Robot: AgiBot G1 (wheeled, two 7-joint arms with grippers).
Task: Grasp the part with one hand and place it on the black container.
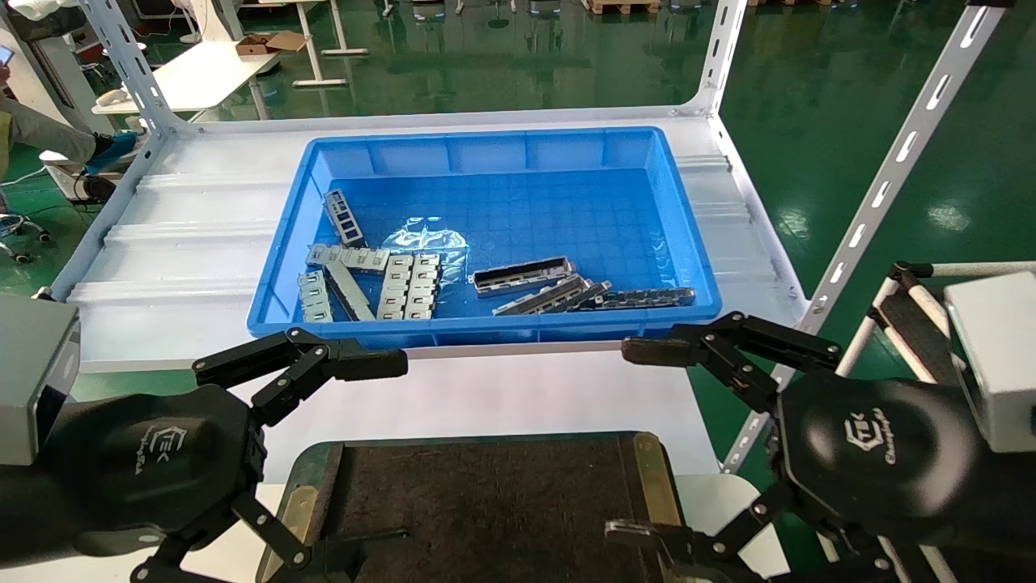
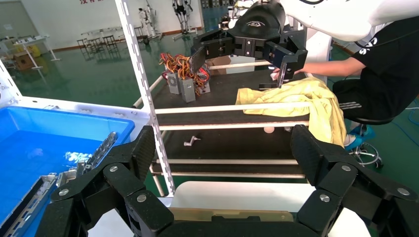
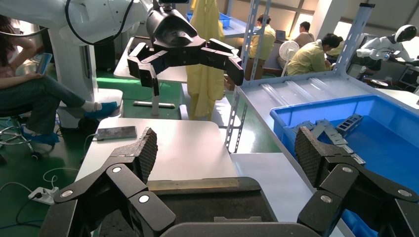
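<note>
1. Left hand (image 1: 380,461): fingers spread wide, nothing between them. It hangs at the far left corner of the black container (image 1: 486,502), with one fingertip (image 1: 372,364) reaching toward the near wall of the blue bin (image 1: 688,210).
2. Right hand (image 1: 639,441): also spread wide and empty. It hangs at the container's far right corner, mirroring the left; its upper fingertip (image 1: 647,351) sits just below the bin's near right corner.
3. Wrist views agree: the left hand (image 2: 222,153) and right hand (image 3: 225,155) each show two pads well apart with open space between.
4. The part (image 1: 522,276): silver-grey channel strip lying flat on the bin floor, right of centre, near the front wall. Touched by neither hand.
5. Just beside it, toward the front right, lie slimmer dark ladder-like bars (image 1: 639,298), overlapping one another.
6. Left half of the bin floor: a cluster of flat pale-grey stamped plates (image 1: 409,285).
7. The bin rests on a white shelf (image 1: 186,243); the container lies below it, nearest the robot, with brass-coloured side strips (image 1: 651,478).
</note>
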